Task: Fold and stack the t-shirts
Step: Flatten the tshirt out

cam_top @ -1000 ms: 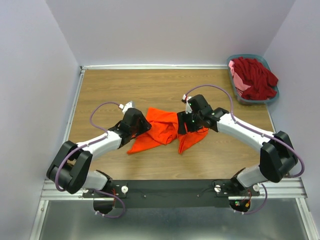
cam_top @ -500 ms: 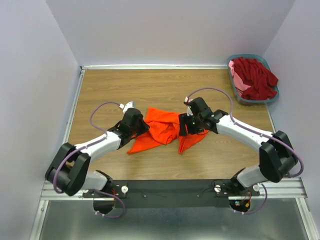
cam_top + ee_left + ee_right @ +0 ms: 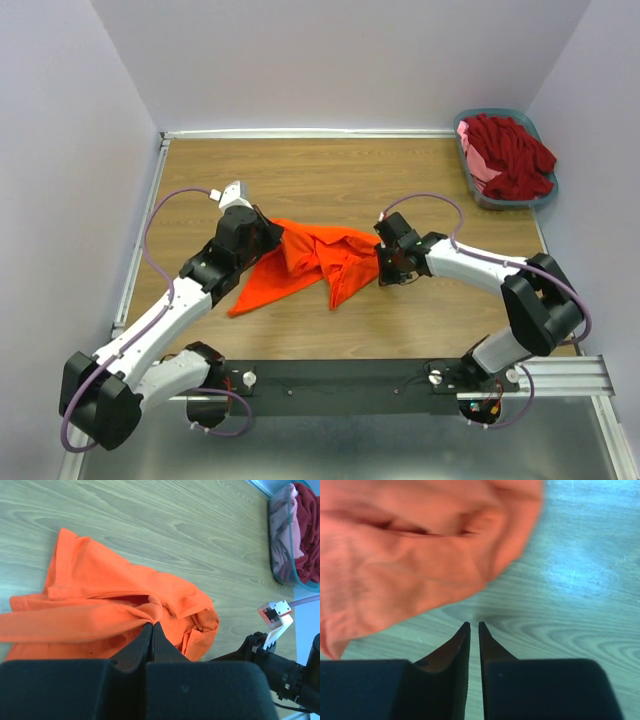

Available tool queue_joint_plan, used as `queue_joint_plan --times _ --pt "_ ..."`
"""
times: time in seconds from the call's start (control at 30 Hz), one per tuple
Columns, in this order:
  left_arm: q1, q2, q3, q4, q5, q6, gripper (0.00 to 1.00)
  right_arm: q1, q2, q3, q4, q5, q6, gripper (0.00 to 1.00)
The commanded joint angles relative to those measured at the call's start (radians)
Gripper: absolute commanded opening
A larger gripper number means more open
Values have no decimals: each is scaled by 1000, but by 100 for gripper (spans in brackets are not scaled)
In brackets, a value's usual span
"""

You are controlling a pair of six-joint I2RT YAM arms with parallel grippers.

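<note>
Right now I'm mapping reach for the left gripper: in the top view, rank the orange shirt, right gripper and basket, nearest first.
From the left gripper:
1. Orange shirt, pinched in it, at the table's middle.
2. Right gripper, past the shirt's right edge.
3. Basket, far right corner.

Left gripper (image 3: 152,627) clamped on crumpled bright orange fabric t-shirt (image 3: 315,262) and dragged it leftward, stretching it out; right gripper (image 3: 474,626) closed, jaws nearly together over bare wooden table (image 3: 580,600), beside shirt edge.
</note>
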Motion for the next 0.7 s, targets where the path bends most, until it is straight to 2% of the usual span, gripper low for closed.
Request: queue_joint_plan --times 0.0,0.03,0.07,0.17,0.27,0.57,0.63,0.67 --pt "10 -45 7 -80 -61 26 0 9 17 -10 61 37 48 18" --pt "10 -52 6 -81 -58 28 0 11 11 -6 69 22 53 21" --pt "10 -56 4 -85 -53 29 0 11 -12 -2 75 -6 57 33" --pt "10 -70 -10 -96 -35 25 0 9 -37 13 123 -47 102 49" --pt "10 -91 -34 -96 -32 19 0 9 -9 41 163 -29 174 59" --pt "10 -121 -59 -119 -27 17 0 35 158 158 192 84 273 58" --pt "17 -127 -51 -128 -38 23 0 37 184 152 192 109 274 50" --pt "23 -130 -45 -133 -40 28 0 35 186 144 190 118 270 39"
